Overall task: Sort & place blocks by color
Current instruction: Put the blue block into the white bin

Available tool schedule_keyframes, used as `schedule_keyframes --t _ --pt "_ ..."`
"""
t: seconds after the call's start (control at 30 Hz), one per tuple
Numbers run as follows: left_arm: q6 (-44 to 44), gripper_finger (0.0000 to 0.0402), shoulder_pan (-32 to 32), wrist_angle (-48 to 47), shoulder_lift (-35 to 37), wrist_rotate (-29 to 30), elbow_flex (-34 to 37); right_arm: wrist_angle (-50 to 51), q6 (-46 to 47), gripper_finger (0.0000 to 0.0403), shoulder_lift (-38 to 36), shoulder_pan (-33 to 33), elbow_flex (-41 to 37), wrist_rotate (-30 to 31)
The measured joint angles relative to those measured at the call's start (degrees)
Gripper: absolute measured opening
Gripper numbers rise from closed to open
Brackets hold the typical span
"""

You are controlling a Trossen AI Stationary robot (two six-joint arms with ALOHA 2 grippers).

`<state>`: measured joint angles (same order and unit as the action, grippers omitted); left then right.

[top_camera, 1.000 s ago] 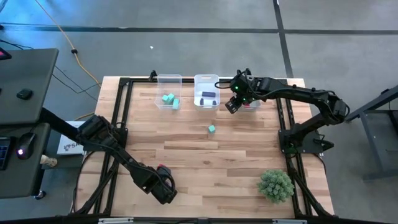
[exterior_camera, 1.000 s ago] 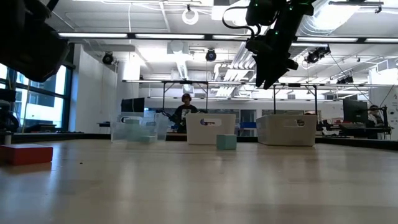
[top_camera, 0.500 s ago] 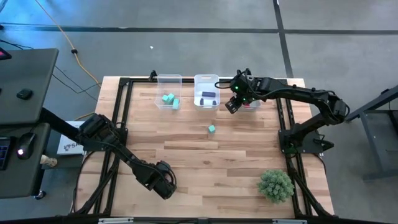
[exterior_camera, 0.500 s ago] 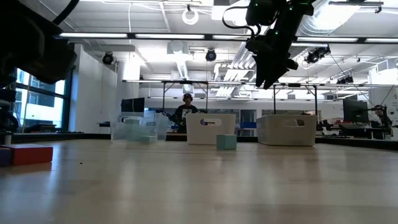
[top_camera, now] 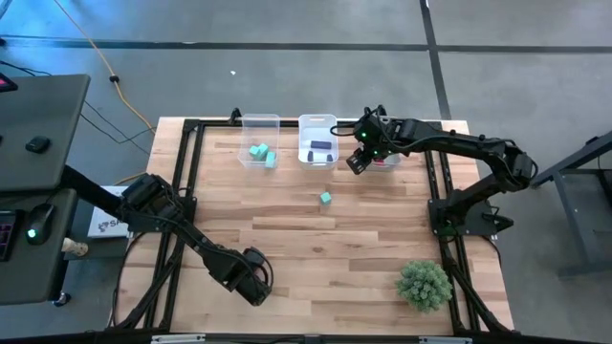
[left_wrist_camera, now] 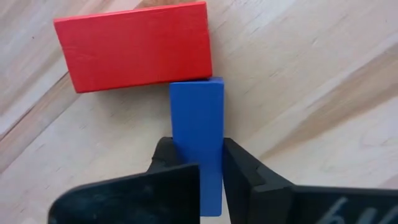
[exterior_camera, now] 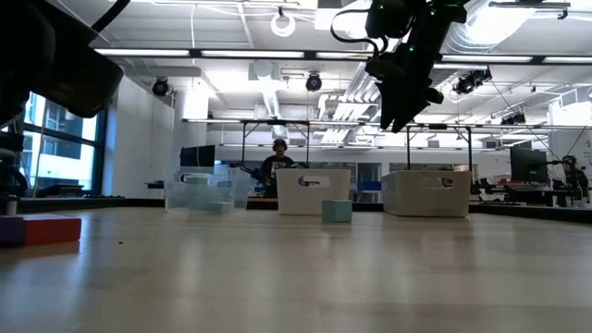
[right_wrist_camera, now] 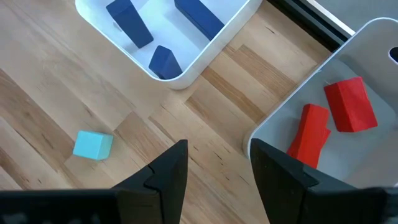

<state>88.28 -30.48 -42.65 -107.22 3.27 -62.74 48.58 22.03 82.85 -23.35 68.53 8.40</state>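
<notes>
A blue bar block (left_wrist_camera: 196, 118) lies flat on the wood near the table's front left, one end butting against the long side of a red bar block (left_wrist_camera: 134, 45). My left gripper (left_wrist_camera: 198, 152) points down over it and is shut on it; in the high view it hides both blocks (top_camera: 252, 279). A teal block (top_camera: 326, 198) rests on the table's middle. My right gripper (top_camera: 356, 162) hangs open, with nothing in it, above the gap between the middle bin (top_camera: 317, 143) and the right bin (right_wrist_camera: 348, 74). My left gripper pinches the blue bar's two long sides (left_wrist_camera: 211, 155) between its two fingers, toward the end away from the red bar. The fingers (left_wrist_camera: 239, 163) come from above, pointing down, and lie across the bar. The bar lies flat on the table.
Three bins stand at the far edge: the clear left one (top_camera: 260, 148) holds teal blocks, the middle one blue blocks (right_wrist_camera: 127, 22), the right one red blocks (right_wrist_camera: 348, 102). A spiky green plant ball (top_camera: 424, 284) sits at the front right. A person shows far behind the table (exterior_camera: 277, 162).
My left gripper has shut on the blue bar block, staying close to where it was near the table's front left. My right arm has kept still.
</notes>
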Motion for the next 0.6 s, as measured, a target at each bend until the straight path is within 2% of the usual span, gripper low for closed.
schedule_keyframes --t 0.13,0.27,0.4,0.6 --pt "-1.52 0.0002 0.00 -0.03 0.49 0.39 -0.11 0.00 0.01 0.0162 0.00 0.00 0.00 -0.04" --pt "-3.02 0.0000 0.25 -0.05 2.14 3.18 -0.31 -0.05 0.03 0.0162 0.00 0.00 0.00 -2.06" --pt "-4.29 0.0000 1.71 -0.55 4.66 10.04 -0.24 -0.65 0.27 0.0162 0.00 0.00 0.00 -6.39" --pt "-11.64 0.0000 5.66 0.72 8.84 12.88 -0.36 -2.85 0.47 0.0162 0.00 0.00 0.00 -15.69"
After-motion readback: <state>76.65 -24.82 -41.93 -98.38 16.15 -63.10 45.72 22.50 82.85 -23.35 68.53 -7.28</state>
